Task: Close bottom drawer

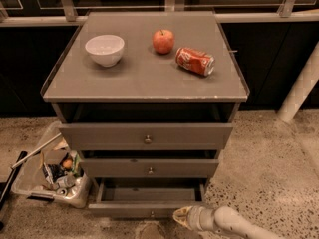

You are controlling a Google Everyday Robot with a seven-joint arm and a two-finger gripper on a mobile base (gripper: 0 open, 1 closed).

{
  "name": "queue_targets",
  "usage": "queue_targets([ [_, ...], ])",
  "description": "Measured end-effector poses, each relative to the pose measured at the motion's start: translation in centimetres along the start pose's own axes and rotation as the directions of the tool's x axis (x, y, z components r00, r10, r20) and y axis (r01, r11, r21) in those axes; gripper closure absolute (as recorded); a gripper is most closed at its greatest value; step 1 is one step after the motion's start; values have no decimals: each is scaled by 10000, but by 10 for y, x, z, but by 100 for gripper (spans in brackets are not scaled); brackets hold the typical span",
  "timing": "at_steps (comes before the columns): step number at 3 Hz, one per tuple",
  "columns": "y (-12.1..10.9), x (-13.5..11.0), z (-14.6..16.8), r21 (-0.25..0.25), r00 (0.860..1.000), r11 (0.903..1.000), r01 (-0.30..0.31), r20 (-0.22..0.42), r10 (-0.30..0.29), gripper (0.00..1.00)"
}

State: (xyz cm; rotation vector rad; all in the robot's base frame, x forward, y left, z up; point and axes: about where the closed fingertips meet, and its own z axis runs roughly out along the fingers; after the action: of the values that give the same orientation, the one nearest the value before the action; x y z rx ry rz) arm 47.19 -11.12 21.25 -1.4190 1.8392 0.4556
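Note:
The bottom drawer [144, 209] is the lowest of three grey drawers in the cabinet. It stands pulled out, with its dark inside showing behind its slim front panel and small knob [152, 214]. My gripper [180, 216] is at the bottom edge of the view, low over the floor. Its tip is just in front of the right end of the bottom drawer's front panel, close to it; I cannot tell if it touches. The white arm [234, 224] runs off to the lower right.
The top drawer [145, 136] and middle drawer [149, 168] also stand out a little. On the cabinet top [139, 78] are a white bowl [104, 50], an apple [163, 41] and a lying red can [195, 60]. A clear bin of rubbish [52, 173] sits on the floor at the left. A white post [299, 91] stands at the right.

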Motion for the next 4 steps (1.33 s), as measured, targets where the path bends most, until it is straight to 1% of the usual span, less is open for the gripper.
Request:
queue_targets([
  [1, 10, 18, 22, -101, 9994, 9998, -156, -319, 153, 100],
  [2, 11, 19, 24, -115, 9993, 9998, -162, -342, 158, 83],
  [4, 11, 19, 24, -114, 9993, 9998, -162, -340, 158, 36],
])
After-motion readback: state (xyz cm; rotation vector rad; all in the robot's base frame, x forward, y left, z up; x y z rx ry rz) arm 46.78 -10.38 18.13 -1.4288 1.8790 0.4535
